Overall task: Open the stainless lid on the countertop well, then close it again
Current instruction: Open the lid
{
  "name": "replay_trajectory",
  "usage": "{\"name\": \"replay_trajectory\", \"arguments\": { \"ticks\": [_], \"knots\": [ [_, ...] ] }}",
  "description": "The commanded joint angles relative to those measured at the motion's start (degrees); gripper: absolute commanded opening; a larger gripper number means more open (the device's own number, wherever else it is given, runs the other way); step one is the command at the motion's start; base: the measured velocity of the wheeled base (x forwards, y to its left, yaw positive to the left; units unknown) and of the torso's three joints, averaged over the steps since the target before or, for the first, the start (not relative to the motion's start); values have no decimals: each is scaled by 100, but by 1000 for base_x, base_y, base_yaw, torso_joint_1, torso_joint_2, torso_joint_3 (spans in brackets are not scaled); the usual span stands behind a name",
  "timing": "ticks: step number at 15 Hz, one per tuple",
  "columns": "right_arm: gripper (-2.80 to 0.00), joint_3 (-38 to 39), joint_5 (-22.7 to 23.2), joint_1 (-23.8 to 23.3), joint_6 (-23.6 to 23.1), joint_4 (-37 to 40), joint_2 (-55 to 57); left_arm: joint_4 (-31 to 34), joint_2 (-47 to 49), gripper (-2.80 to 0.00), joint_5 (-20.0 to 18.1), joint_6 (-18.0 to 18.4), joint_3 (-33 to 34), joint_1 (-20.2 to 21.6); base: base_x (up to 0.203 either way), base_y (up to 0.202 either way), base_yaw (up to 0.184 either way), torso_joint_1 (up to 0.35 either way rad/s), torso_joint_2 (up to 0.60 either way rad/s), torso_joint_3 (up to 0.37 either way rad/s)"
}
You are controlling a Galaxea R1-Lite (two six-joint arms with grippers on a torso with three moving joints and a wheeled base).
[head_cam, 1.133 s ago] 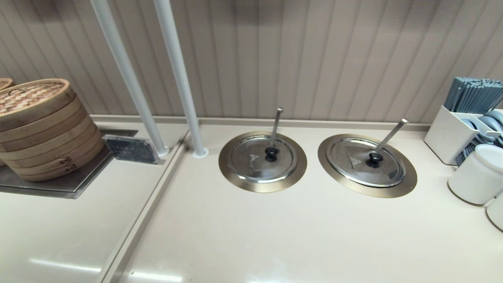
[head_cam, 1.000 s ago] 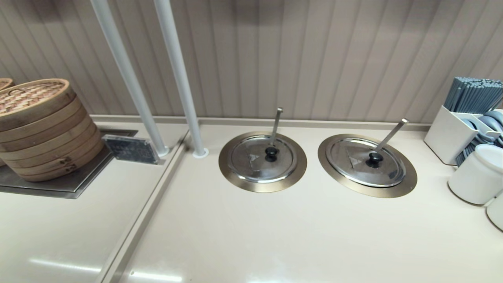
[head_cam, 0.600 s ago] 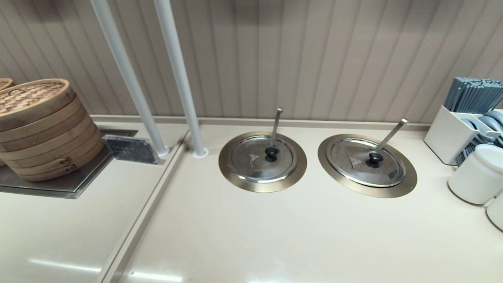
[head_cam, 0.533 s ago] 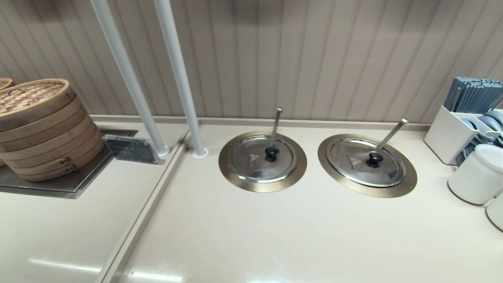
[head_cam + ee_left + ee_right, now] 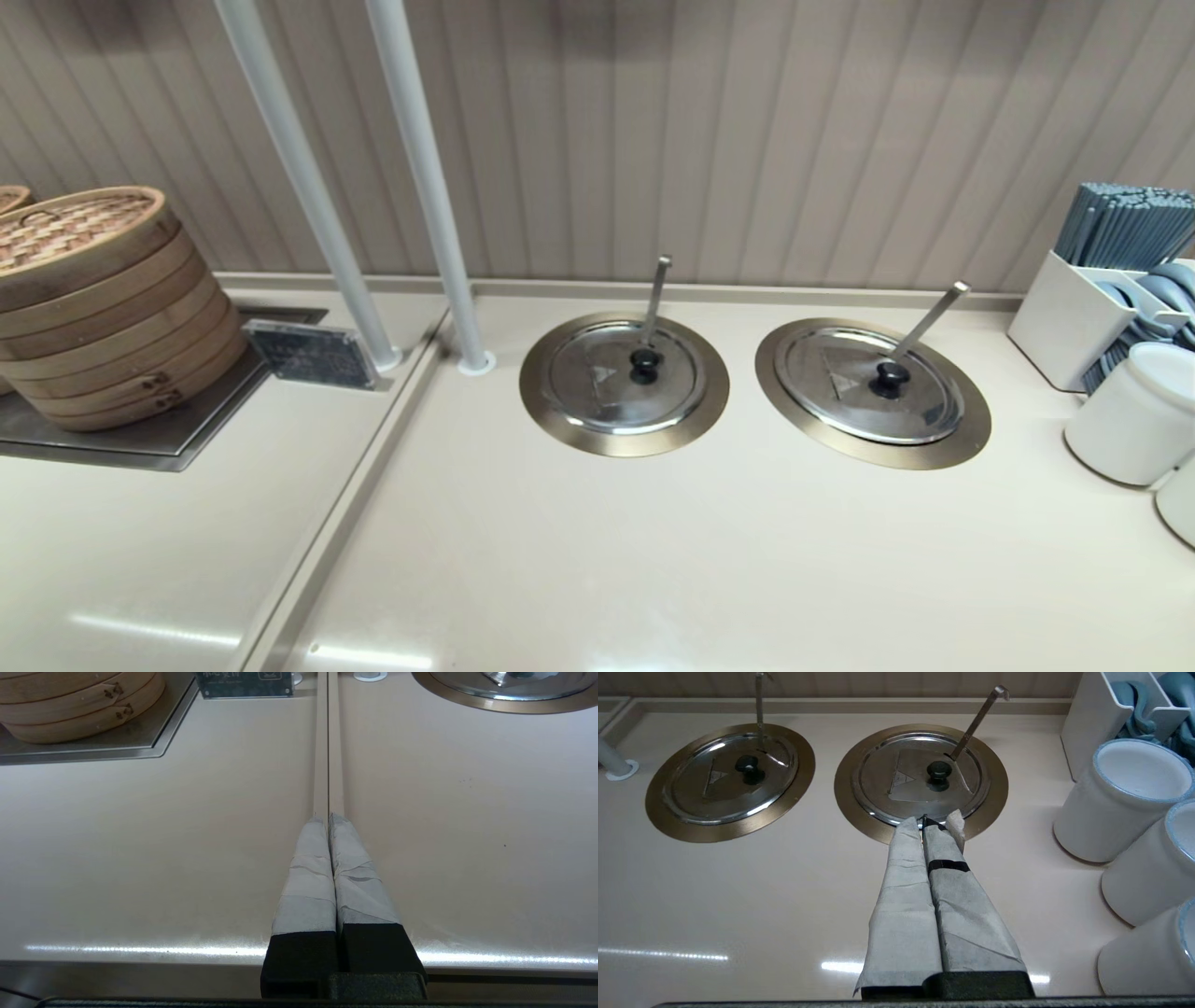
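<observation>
The stainless lid [image 5: 920, 406] lies shut on the countertop well, whose bronze rim ring [image 5: 873, 456] sits at the right of the counter. It has a black knob [image 5: 889, 378], and a thin ladle handle [image 5: 929, 320] slants out of it. Neither gripper shows in the head view. In the right wrist view my right gripper [image 5: 923, 821] is shut and empty, its tips hovering at the near edge of the lid [image 5: 901, 798] and ring [image 5: 843, 788]. My left gripper [image 5: 328, 817] is shut and empty over the counter seam, far from the lid.
The twin lid [image 5: 624, 378] with an upright ladle handle sits left of the task lid. White cups [image 5: 1134, 411] and a utensil caddy [image 5: 1074, 317] crowd the right edge. Two white poles [image 5: 420, 187], a small sign [image 5: 313, 355] and bamboo steamers [image 5: 93, 308] stand at the left.
</observation>
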Motion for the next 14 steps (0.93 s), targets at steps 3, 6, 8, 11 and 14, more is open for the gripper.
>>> {"name": "replay_trajectory", "arguments": {
  "ticks": [3, 6, 8, 11, 14],
  "knots": [
    [-280, -1742, -426, -12, -37, -703, 3690, 0, 0, -280, -1, 3, 1, 1, 0, 0, 0, 0, 0, 0],
    [-280, -2457, -788, -80, -82, -1390, 5303, 0, 0, -280, -1, 3, 1, 1, 0, 0, 0, 0, 0, 0],
    [-280, -3104, -1062, -108, -145, -1833, 6203, 0, 0, -280, -1, 3, 1, 1, 0, 0, 0, 0, 0, 0],
    [-280, -3366, -1297, -116, -114, -2418, 6572, 0, 0, -280, -1, 3, 1, 1, 0, 0, 0, 0, 0, 0],
    [-280, -2977, -1288, -86, -53, -3867, 6989, 0, 0, -280, -1, 3, 1, 1, 0, 0, 0, 0, 0, 0]
  ]
}}
